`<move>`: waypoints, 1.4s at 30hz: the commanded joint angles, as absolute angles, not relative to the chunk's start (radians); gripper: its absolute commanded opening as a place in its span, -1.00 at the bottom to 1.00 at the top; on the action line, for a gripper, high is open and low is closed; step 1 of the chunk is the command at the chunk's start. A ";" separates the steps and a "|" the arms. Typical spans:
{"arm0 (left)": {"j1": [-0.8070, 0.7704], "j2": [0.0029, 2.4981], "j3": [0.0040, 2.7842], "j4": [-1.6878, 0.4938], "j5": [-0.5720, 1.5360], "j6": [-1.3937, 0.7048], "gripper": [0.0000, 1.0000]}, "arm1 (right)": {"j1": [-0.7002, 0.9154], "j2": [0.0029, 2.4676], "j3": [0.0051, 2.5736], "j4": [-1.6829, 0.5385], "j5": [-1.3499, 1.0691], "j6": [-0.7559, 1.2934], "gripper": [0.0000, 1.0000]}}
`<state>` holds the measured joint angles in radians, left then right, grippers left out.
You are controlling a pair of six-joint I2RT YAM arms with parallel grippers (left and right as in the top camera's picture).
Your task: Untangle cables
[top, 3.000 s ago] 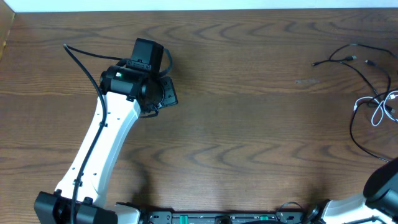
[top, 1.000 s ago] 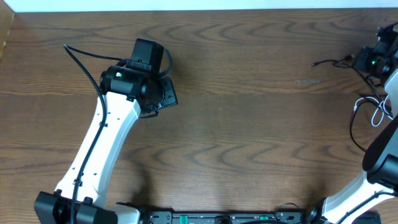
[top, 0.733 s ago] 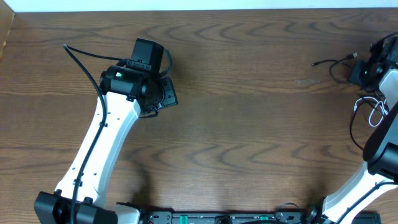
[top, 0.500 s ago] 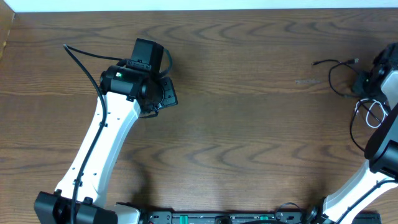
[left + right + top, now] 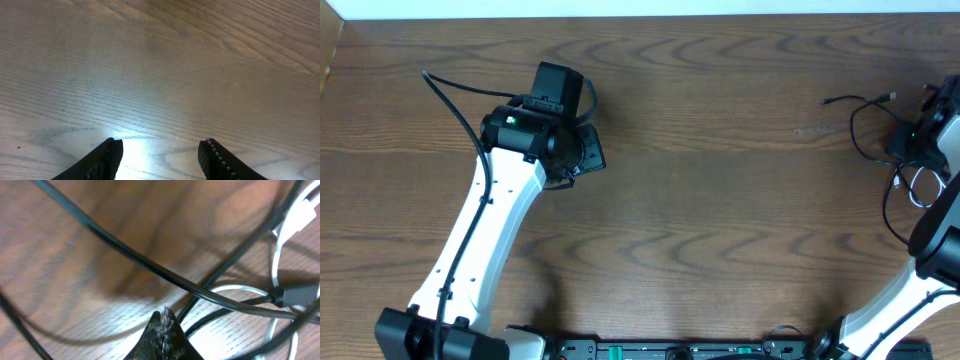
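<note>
The cables lie tangled at the table's far right edge. A black cable (image 5: 853, 122) curves in a loop from a metal-tipped plug (image 5: 891, 96), and a white cable (image 5: 918, 186) curls just below it. My right gripper (image 5: 904, 141) is down among them, shut. In the right wrist view its closed tips (image 5: 164, 316) touch the wood with nothing pinched; a black cable (image 5: 150, 267) crosses just ahead, and another runs past the tips on the right. The white cable (image 5: 295, 217) and a grey plug (image 5: 297, 295) lie further right. My left gripper (image 5: 584, 150) hangs open far to the left.
Under the open left gripper (image 5: 160, 147) there is only bare wood. The left arm's own thick black wire (image 5: 455, 100) trails toward the back left. More black cord (image 5: 890, 215) runs off the table's right side.
The right arm has come in over the cables and slid toward the near edge, pulling a black cable into a wider loop and shifting the white one. The left arm has not moved.
</note>
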<state>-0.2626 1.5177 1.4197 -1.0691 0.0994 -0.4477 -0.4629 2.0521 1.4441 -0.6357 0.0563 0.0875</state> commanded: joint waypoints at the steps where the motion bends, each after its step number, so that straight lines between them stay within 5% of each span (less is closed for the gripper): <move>1: -0.259 1.511 1.415 -1.072 0.096 -0.449 0.08 | -0.465 1.913 1.457 -0.607 -0.018 0.101 -0.94; 9: -0.259 1.511 1.415 -1.073 0.096 -0.449 0.08 | -0.466 1.781 1.456 -0.622 -0.006 0.100 -0.85; 26: -0.259 1.511 1.415 -1.073 0.096 -0.449 0.08 | -0.466 2.099 1.454 -0.674 0.001 0.100 -0.98; 38: -0.259 1.511 1.415 -1.073 0.096 -0.449 0.08 | -0.466 2.112 1.454 -0.684 0.001 0.100 -0.98; 42: -0.259 1.511 1.415 -1.073 0.096 -0.449 0.08 | -0.468 2.076 1.460 -0.665 0.001 0.100 -0.81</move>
